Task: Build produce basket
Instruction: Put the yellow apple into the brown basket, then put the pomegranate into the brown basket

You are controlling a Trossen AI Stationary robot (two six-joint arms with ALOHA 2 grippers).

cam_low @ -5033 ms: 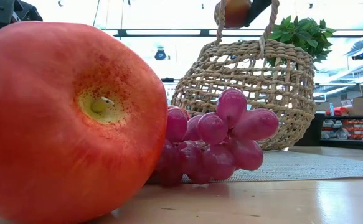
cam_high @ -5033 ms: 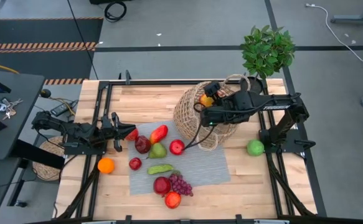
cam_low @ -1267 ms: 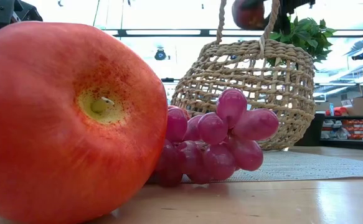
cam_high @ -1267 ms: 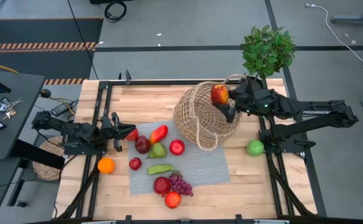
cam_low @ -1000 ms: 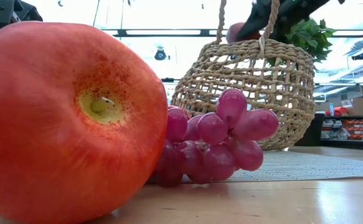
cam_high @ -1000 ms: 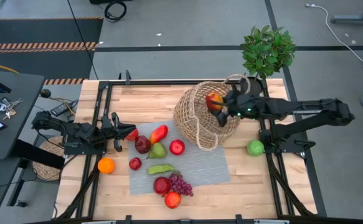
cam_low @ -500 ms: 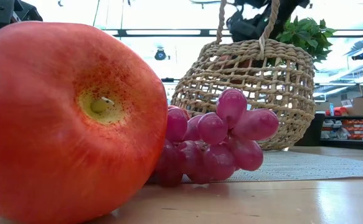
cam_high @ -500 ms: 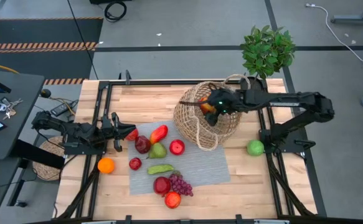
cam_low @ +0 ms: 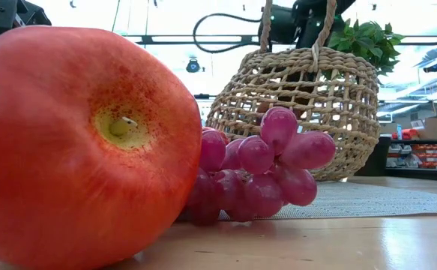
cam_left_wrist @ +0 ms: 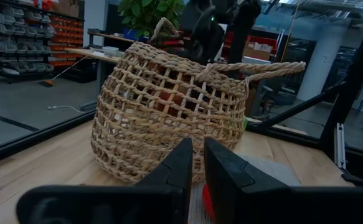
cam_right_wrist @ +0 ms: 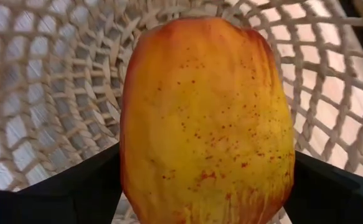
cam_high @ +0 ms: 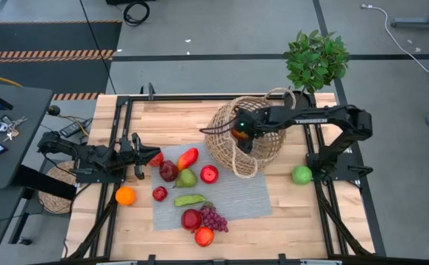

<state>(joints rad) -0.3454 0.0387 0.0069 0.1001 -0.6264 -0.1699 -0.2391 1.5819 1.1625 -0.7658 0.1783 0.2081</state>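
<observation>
Inside the basket [cam_high: 245, 136], the right gripper [cam_high: 239, 132] clamps a yellow-orange fruit [cam_right_wrist: 206, 118] between its fingers [cam_right_wrist: 56, 186]; left gripper [cam_left_wrist: 193, 163], nearly closed and empty, rests beside scattered produce [cam_high: 187, 179]

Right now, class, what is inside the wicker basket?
Inside the basket, the right gripper holds a yellow-orange fruit between its fingers. The basket's bottom is mostly covered by that fruit, so other contents cannot be confirmed.

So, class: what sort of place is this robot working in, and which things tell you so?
Probably a robotics lab or workshop: shelves of orange parts bins line the room, hazard-striped floor tape marks the concrete floor, and the wooden table carries two arms in a black metal frame.
</observation>
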